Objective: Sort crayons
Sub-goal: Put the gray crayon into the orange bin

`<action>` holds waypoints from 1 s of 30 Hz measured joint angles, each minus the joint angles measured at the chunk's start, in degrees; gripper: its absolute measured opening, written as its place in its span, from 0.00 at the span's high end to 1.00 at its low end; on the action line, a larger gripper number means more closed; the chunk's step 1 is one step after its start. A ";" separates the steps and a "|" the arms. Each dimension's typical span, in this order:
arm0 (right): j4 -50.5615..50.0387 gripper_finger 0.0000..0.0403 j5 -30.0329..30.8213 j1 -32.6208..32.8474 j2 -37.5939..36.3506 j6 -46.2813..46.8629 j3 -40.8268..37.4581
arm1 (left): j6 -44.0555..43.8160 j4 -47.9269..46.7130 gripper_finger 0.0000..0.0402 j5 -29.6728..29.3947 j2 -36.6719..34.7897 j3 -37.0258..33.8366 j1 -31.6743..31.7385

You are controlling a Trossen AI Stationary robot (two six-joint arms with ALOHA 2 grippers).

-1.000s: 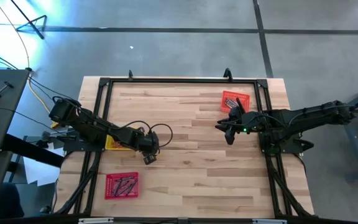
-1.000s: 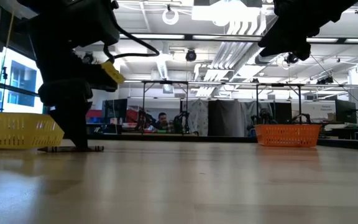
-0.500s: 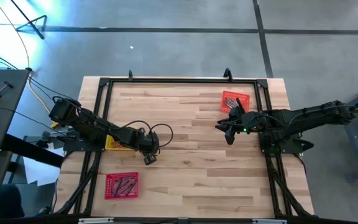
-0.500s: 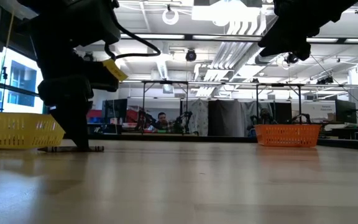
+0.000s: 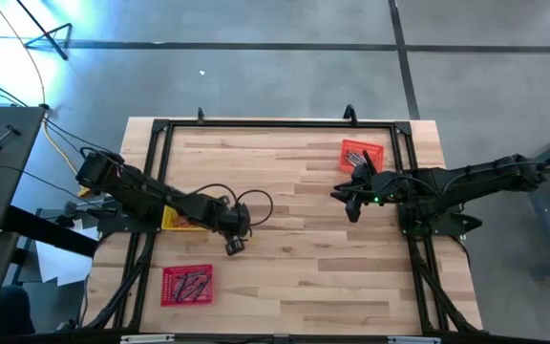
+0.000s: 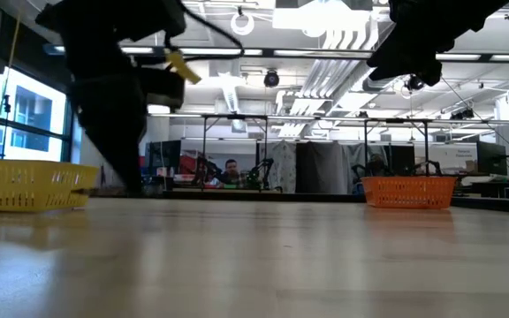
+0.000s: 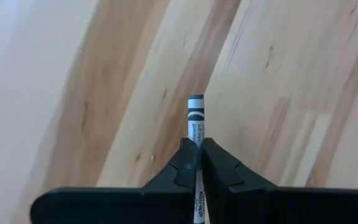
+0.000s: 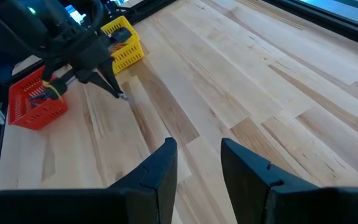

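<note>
My left gripper [image 5: 234, 247] is over the table's left half, just right of the yellow tray [image 5: 173, 221], and is shut on a blue-grey crayon [image 7: 196, 118]. The right wrist view shows it from afar [image 8: 118, 93], fingers slanting down at the wood. My right gripper [image 8: 197, 152] hangs open and holds nothing, high over the right half near the orange tray [image 5: 361, 155]. More crayons lie in the red tray [image 5: 187, 285] at the near left and in the orange tray. My left gripper pinches the crayon between its two fingers [image 7: 185, 163]. The crayon lies along the fingers, and its banded flat end [image 7: 196, 102] sticks out past the tips. The fingers come from above, slanting down. The crayon points down at the wood, apparently just clear of it.
A black frame [image 5: 275, 124] runs round the table's edges. The yellow tray [image 6: 25, 185] stands close behind my left arm, and the orange tray [image 6: 409, 191] is far to the right. Bare wood [image 5: 294, 248] lies between the two arms.
My left gripper has risen a little from the table and moved slightly toward the table's right edge. The dark stick that lay on the wood at its fingertips in the low view is off the table now. My right arm has kept still.
</note>
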 joint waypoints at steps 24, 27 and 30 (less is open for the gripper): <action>24.09 0.71 25.05 20.76 0.47 -4.56 -10.56 | 38.00 46.59 1.00 -30.75 -0.10 18.24 -8.47; 44.14 0.71 32.53 24.49 2.65 -13.75 -15.60 | 43.48 59.30 1.00 -30.31 -0.11 15.49 -9.29; 61.71 0.71 33.36 25.41 6.30 -21.90 -18.15 | 44.63 66.85 1.00 -26.63 -0.13 13.19 -8.95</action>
